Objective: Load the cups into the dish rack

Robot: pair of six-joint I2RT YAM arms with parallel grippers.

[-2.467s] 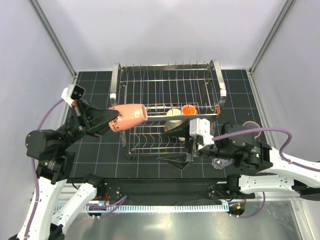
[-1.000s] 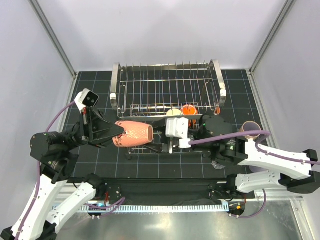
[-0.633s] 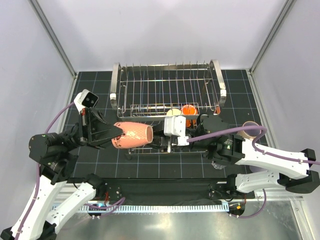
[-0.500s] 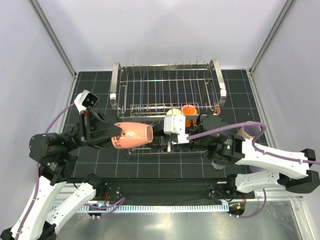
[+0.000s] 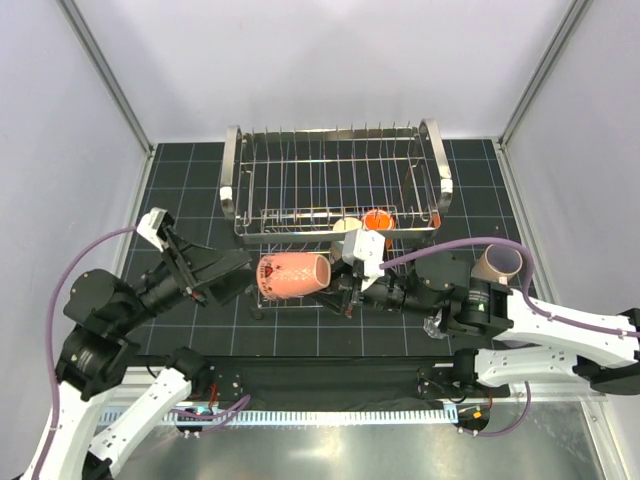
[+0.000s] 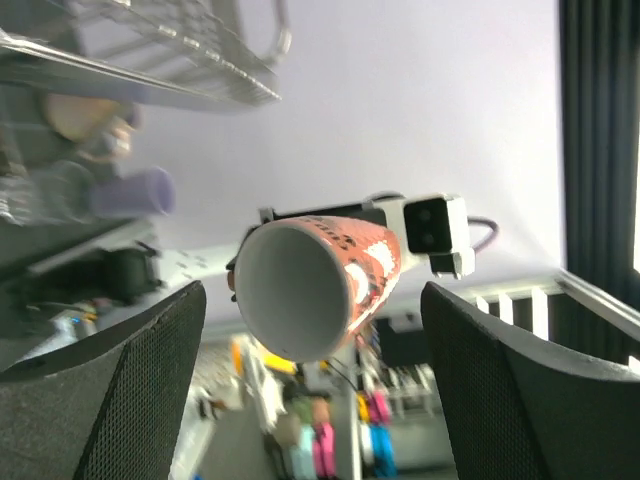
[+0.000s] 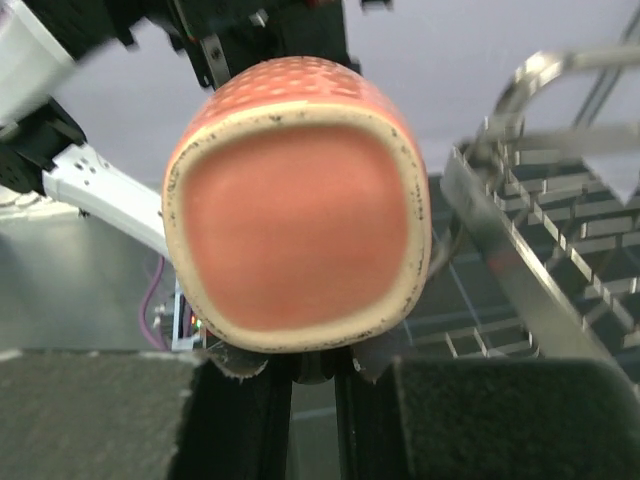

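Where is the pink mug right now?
In the top view the salmon-pink mug hangs sideways in mid-air at the near left corner of the dish rack, held by the right gripper, with the open left gripper just to its left.

My left arm (image 5: 75, 420) and right arm (image 5: 570, 335) are white shells with black joints. Behind the left gripper (image 5: 238, 272) sit a white camera (image 5: 153, 222) and purple cable (image 5: 88, 250); its fingers (image 6: 110, 400) are black and textured.

The dish rack's (image 5: 231, 165) upper tier is open from above. Its near side is blocked by the salmon-pink mug (image 5: 292, 275) and the right gripper (image 5: 335, 284). The cream mug (image 5: 346, 227) and orange cup (image 5: 377, 219) sit just behind.
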